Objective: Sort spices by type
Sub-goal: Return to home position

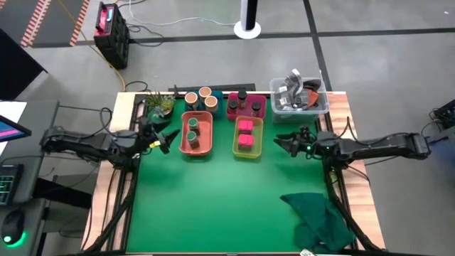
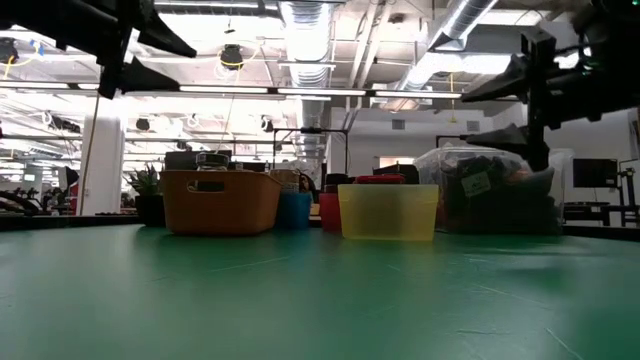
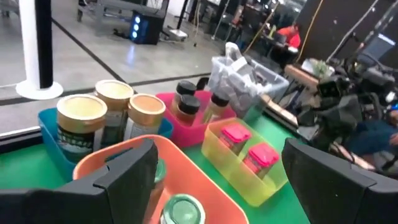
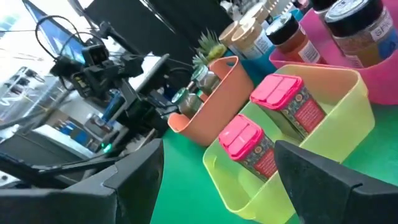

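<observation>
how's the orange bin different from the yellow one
The orange bin is opaque; the yellow bin is see-through. The orange bin holds green-topped jars; the yellow bin holds two pink-topped boxes. In the low view the orange bin looks wider than the yellow bin. Both are open-topped and stand side by side on the green mat.

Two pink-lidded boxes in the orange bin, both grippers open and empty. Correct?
No: the pink-lidded boxes sit in the yellow bin; the orange bin holds green-topped jars. High view shows it. Left gripper and right gripper are open and empty.
</observation>
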Robot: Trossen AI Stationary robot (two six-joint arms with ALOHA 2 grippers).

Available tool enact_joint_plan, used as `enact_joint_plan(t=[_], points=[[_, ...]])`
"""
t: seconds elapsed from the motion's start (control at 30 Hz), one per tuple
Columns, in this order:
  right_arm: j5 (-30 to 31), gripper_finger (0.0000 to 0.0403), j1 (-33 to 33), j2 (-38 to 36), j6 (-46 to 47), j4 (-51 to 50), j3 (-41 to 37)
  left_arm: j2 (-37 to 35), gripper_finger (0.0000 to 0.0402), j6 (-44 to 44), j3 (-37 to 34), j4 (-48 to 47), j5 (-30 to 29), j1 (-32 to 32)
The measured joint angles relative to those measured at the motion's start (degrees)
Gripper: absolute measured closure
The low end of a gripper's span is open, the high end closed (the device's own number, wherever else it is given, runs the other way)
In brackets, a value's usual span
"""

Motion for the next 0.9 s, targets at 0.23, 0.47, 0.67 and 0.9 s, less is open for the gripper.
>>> enact_joint_plan(t=[0.23,0.47,0.67,0.9], points=[[0.0,0.0076,-0.2,-4.7,0.1,-0.1,-3.1,6.1,0.0085,1.3,-4.2,13.0,0.3,-3.2],[-1.4,0.0076,-0.7,-13.4,0.5,-6.4,-3.1,2.8,0.0124,-1.7,-10.3,15.3,-0.5,-4.7],[-3.1,0.0076,-0.6,-23.0,0.6,-15.8,-3.1,-4.6,0.0156,-4.3,-15.3,15.4,-1.0,-4.8],[-4.9,0.0077,-0.9,-32.0,-0.3,-25.3,-1.1,-11.1,0.0185,-13.9,-23.1,16.8,0.2,-8.1]])
